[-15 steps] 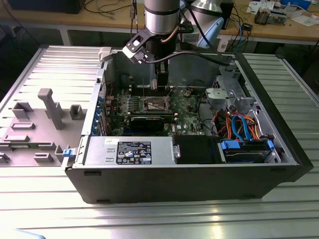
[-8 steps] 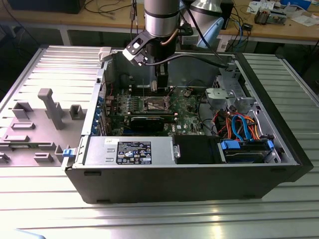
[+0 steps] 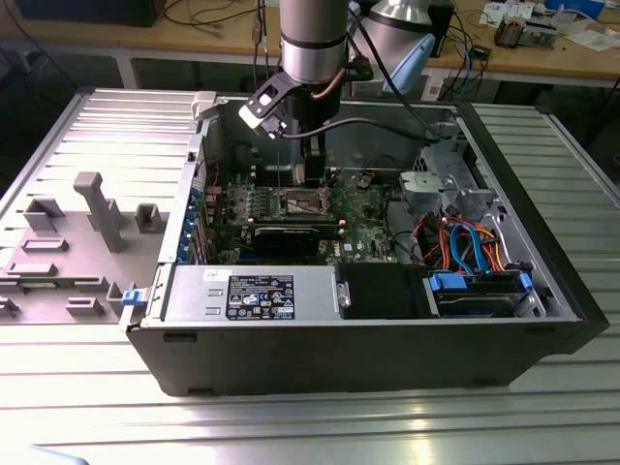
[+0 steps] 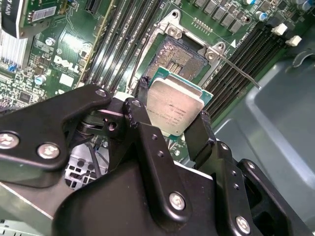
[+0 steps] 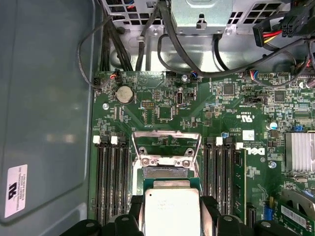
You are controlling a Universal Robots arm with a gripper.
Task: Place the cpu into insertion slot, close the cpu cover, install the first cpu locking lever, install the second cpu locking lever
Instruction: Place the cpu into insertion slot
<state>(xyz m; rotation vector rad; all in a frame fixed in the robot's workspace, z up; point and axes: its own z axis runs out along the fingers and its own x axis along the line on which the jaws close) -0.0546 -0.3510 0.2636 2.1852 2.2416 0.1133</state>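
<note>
The gripper (image 4: pixel 173 104) pinches 1 cpu (image 5: pixel 170 211) between 2 fingers (image 4: pixel 197 135), over 1 insertion slot (image 4: pixel 184 54).

The robot's silver-grey cylindrical metal arm (image 3: pixel 313 34) ends in a dark band. A small black-and-white camera box (image 3: pixel 263 107) is bracketed beside the band, and a thin black cable (image 3: pixel 373 120) loops off the wrist. In the second wrist view the matt black metal tool (image 4: pixel 173 105) is built of flat, rounded link plates (image 4: pixel 54 130) pinned with round silver screws (image 4: pixel 177 200). Its two fingers (image 4: pixel 198 135) are narrow black blocks.
</note>
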